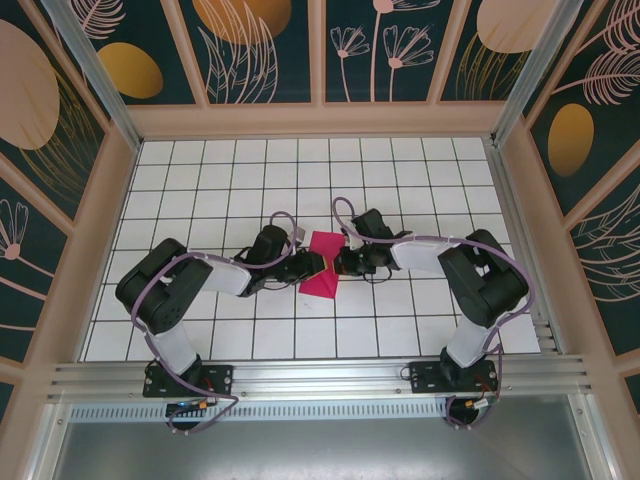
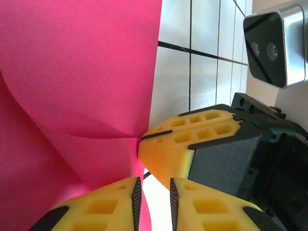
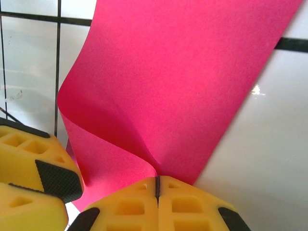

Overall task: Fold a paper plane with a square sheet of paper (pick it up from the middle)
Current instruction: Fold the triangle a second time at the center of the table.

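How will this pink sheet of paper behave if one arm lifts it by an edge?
Probably floppy: the square sheet of paper curls in a soft bend where the right gripper pinches it. Likely very light, since that single pinch seems to hold its edge lifted. It may crease easily at that grip.

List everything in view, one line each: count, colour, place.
square sheet of paper: one, magenta-pink, mid-table, curled between the two end effectors.
table: one, white tiles with black grid lines, beneath everything.
wall panels: several, dark teal with floral prints, around the table.
rail: one, silver, near edge.
left arm: one, black and white, reaching to centre.
right arm: one, black and white, reaching to centre.
left end effector: one, yellow fingers, slightly open at the sheet's edge.
right end effector: one, yellow fingers, shut on the sheet.
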{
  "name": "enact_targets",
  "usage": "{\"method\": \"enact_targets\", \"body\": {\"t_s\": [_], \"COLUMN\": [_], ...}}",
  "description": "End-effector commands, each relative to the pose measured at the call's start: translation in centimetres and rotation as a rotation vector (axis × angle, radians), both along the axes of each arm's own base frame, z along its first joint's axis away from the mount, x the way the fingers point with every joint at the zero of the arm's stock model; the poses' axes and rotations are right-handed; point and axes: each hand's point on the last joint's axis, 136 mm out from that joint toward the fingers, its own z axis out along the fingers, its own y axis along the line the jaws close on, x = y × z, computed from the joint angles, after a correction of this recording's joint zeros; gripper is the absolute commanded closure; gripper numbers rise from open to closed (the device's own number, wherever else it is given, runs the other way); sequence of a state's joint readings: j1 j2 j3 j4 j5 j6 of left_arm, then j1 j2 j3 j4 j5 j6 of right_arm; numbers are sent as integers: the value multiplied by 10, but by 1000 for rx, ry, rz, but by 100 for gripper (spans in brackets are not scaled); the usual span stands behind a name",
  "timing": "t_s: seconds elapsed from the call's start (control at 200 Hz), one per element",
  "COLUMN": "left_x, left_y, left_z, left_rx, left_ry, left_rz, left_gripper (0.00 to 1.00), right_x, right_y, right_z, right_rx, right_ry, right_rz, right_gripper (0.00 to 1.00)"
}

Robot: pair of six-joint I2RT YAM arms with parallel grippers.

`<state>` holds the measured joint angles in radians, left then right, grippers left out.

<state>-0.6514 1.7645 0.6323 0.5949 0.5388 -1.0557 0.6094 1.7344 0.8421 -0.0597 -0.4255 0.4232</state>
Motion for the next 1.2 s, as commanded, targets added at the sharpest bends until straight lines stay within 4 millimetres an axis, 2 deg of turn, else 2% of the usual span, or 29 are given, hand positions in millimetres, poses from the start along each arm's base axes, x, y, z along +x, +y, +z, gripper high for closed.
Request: {"method": "enact_targets", "body": {"t_s": [0.0, 0.435, 1.196], "left_x": [4, 6, 9], "left_y": [-9, -12, -13], "left_z": [7, 7, -9], "left_rx": [-23, -21, 35], "left_ry": [-27, -25, 0], "left_rz": [-25, -38, -42], "left_gripper": [74, 74, 75], "right_x": [10, 13, 19], "right_y": [-2, -6, -5], "right_z": [0, -2, -3], "right_rx": [-27, -51, -49], "right_ry": [-26, -31, -41], "right_rz": [-5, -18, -13], "right_gripper": [99, 97, 97]}}
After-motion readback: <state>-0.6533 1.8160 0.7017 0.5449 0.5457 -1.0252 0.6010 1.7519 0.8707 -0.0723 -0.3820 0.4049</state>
